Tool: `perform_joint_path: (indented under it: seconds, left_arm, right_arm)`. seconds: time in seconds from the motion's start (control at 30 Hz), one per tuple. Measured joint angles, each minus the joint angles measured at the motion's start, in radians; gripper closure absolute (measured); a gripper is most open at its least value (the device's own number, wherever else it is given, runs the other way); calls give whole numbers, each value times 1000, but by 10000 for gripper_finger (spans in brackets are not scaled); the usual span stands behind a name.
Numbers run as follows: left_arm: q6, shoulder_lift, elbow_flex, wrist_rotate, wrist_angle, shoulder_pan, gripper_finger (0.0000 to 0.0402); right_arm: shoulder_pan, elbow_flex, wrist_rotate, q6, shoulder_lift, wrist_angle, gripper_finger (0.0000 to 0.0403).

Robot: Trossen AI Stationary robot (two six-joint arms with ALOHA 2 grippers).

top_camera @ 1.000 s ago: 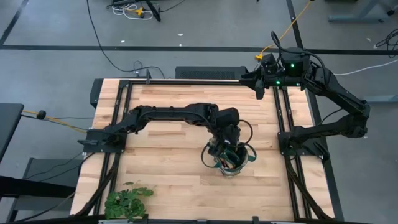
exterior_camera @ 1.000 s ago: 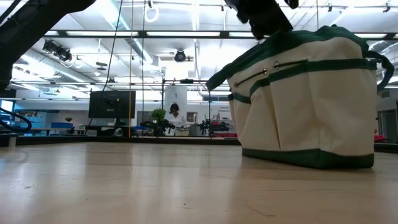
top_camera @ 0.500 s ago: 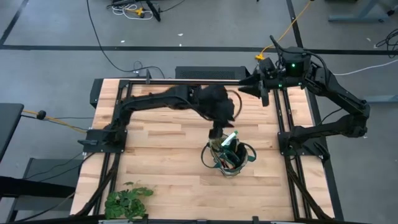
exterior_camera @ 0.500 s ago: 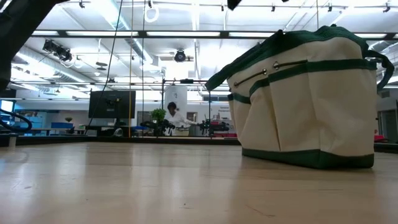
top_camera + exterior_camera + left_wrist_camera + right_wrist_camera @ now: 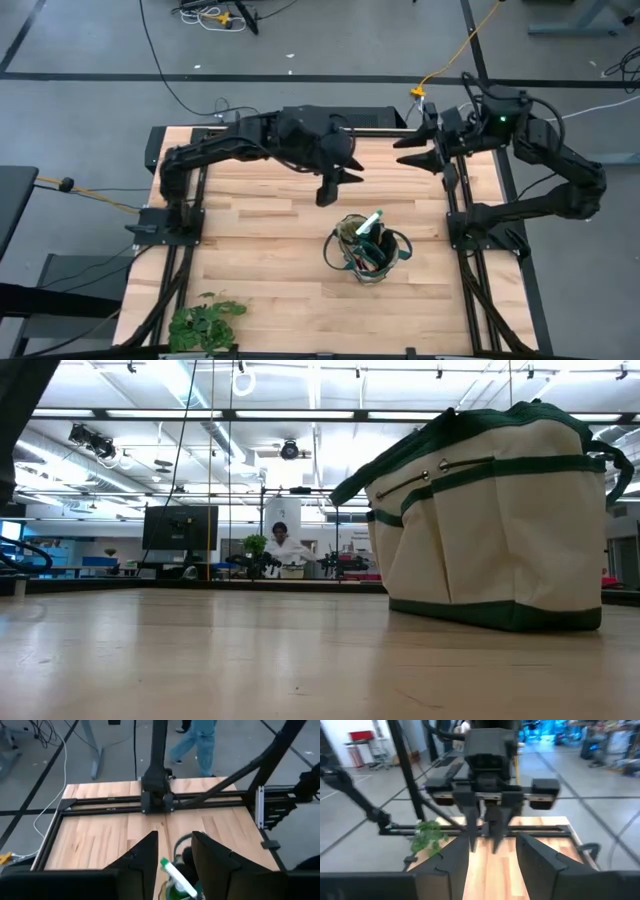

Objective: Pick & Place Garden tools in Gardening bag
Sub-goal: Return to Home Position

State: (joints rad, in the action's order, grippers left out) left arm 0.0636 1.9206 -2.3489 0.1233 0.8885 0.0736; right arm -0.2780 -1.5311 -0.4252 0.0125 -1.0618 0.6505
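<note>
The gardening bag (image 5: 368, 252), cream with green trim, stands upright on its base right of the table's middle, and it looms large in the low view (image 5: 490, 520). A green spray bottle's white nozzle (image 5: 371, 221) sticks out of the bag's open top and also shows in the left wrist view (image 5: 172, 872). Other tools inside are too dark to tell apart. My left gripper (image 5: 324, 196) hangs open and empty above the table, on the far side of the bag. My right gripper (image 5: 402, 155) is open and empty, high over the far right, pointing toward the left gripper.
A leafy green plant bunch (image 5: 205, 325) lies at the near left corner. Black frame rails (image 5: 455, 190) run along the table's sides and far edge. Bare wood lies left of the bag. A person (image 5: 280, 545) stands far off in the room.
My left gripper has risen out of the bag's top and drawn back toward the table's far edge, tipping up from pointing down. The spray bottle stays in the bag, nozzle up. My right gripper has rolled and swung a little toward the near side.
</note>
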Motion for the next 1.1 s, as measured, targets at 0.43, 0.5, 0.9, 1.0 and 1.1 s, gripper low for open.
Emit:
perform_joint_path:
  seconds: [0.43,0.5,0.9,1.0,1.1]
  left_arm:
    - [-15,-125,0,-105,176,-16,275]
    - [-19,-137,-1,-116,170,-27,275]
    - [-111,-198,92,-293,313,-80,275]
    - [-167,-283,267,-305,252,-84,275]
    - [-212,-402,506,-308,70,-96,275]
  right_arm:
    - [248,254,265,-105,130,-165,238]
    - [271,321,282,-134,156,-215,238]
    - [393,528,440,-242,326,-328,238]
    - [410,565,438,-267,355,-337,238]
    - [425,590,440,-281,370,-347,238]
